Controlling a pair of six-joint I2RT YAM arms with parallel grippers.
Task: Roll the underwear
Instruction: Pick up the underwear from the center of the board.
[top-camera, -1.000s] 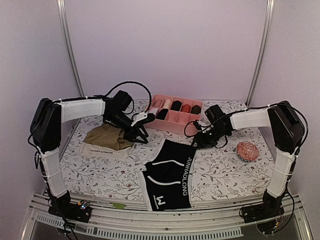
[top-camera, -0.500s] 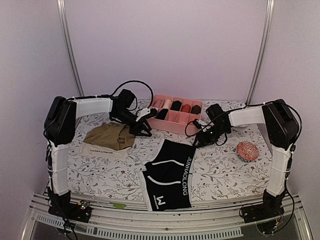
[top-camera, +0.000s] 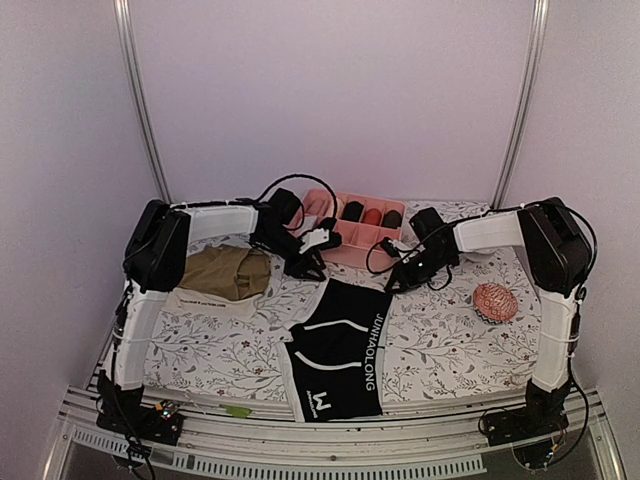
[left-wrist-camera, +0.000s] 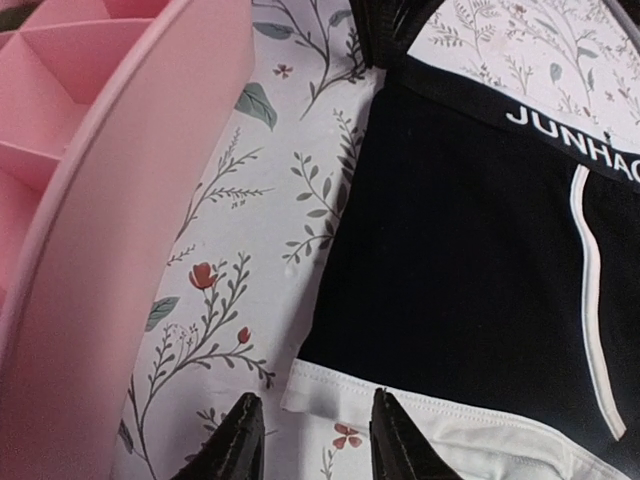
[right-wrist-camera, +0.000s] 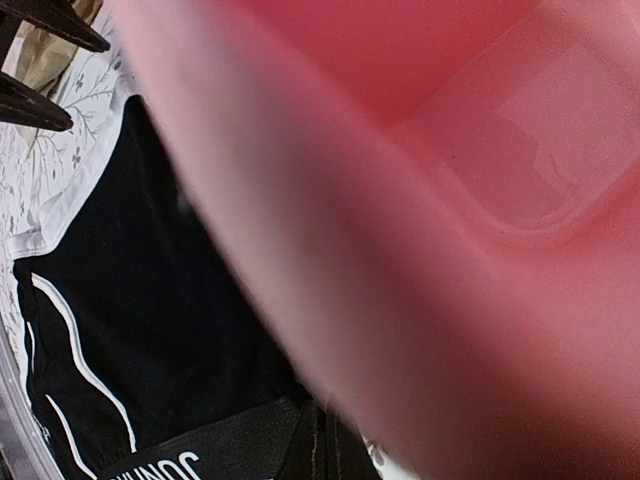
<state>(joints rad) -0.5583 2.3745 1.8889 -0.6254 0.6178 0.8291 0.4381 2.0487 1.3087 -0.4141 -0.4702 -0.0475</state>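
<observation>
The black underwear (top-camera: 335, 350) is lying flat and unrolled on the bench (top-camera: 440, 345), just in front of the pink box (top-camera: 352, 251), with its near end reaching the bench's front edge. Rolling looks not yet begun, and the arms seem to be lining up a first grasp at the garment's far end. Just in front of the box, the left pincer (left-wrist-camera: 312, 438) is hovering empty over the white-trimmed corner, its tips spread apart. The right pincer (top-camera: 396, 279) is sitting at the waistband corner, in front of the box's right half. It is closed, but whether it is gripping the cloth cannot be told. Next, each pincer would need to pinch its corner and turn the cloth evenly toward the near edge. Room is tight behind them, since the box wall is standing just beside both pincers, while open bench is lying nearer. Left of the box, the olive-brown underwear (top-camera: 225, 272) is lying crumpled.
</observation>
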